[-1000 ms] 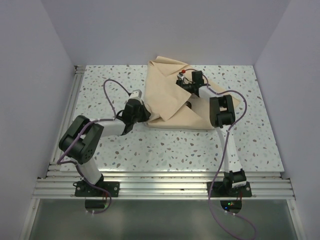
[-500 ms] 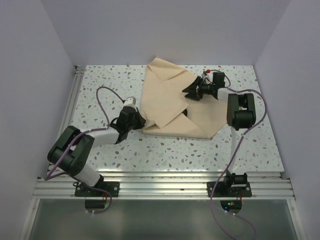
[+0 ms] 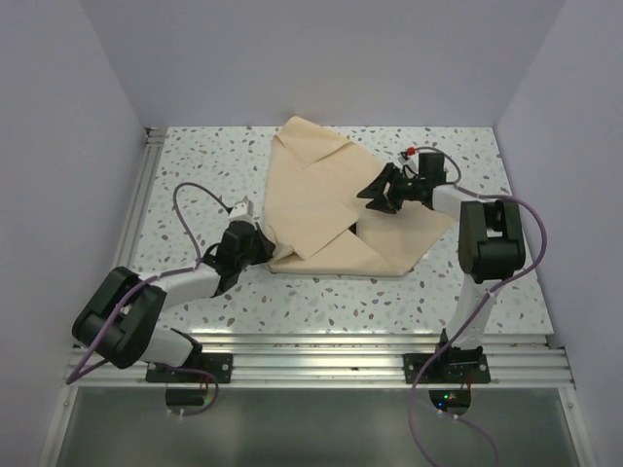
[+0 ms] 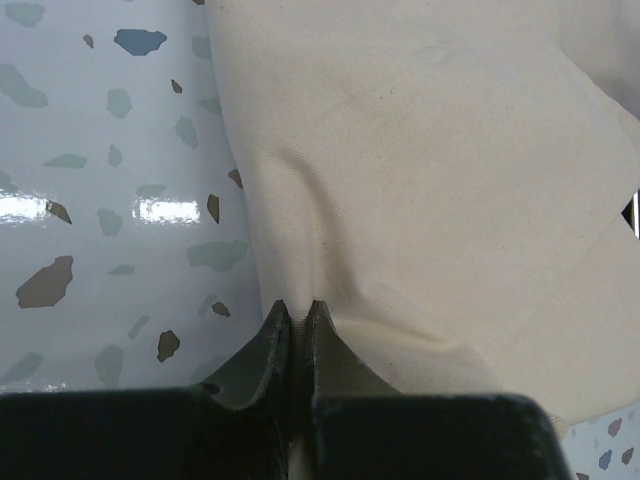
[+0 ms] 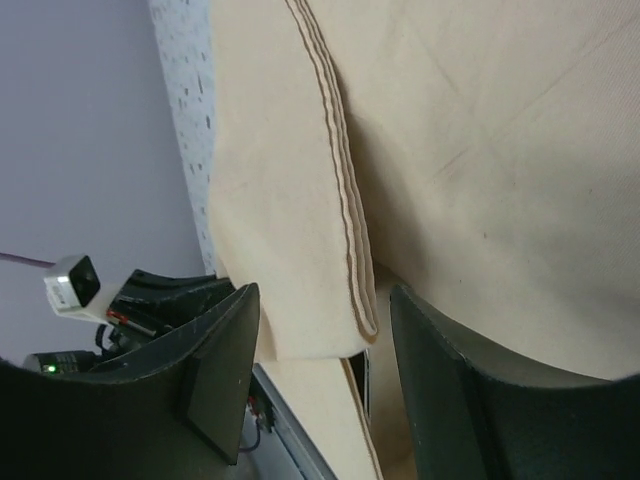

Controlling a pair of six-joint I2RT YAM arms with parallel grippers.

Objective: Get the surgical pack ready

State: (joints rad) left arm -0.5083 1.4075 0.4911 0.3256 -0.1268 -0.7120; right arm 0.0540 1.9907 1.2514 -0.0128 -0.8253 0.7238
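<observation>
The left hand is closed, its two fingers pinching a pucker of the beige wrap sheet at that sheet's near-left corner; creases in the cloth fan out from the pinch. The right hand stands open, its fingers spread wide with nothing between them but the cloth below. Whether the tips touch the cloth cannot be told.

The wrap sheet lies folded on the speckled tabletop, in the middle of its far half, with one corner reaching the far edge. The left hand is at the sheet's near-left corner, low on the tabletop. The right hand is over the sheet's right part, pointing left toward the middle folds.

The overhead view shows the whole folded shape and a dark gap where two flaps meet near the right hand. The left wrist view alone shows the pinch up close. The right wrist view shows a flap's stitched hem running between the open fingers and ending in a corner there, with the left arm beyond.
</observation>
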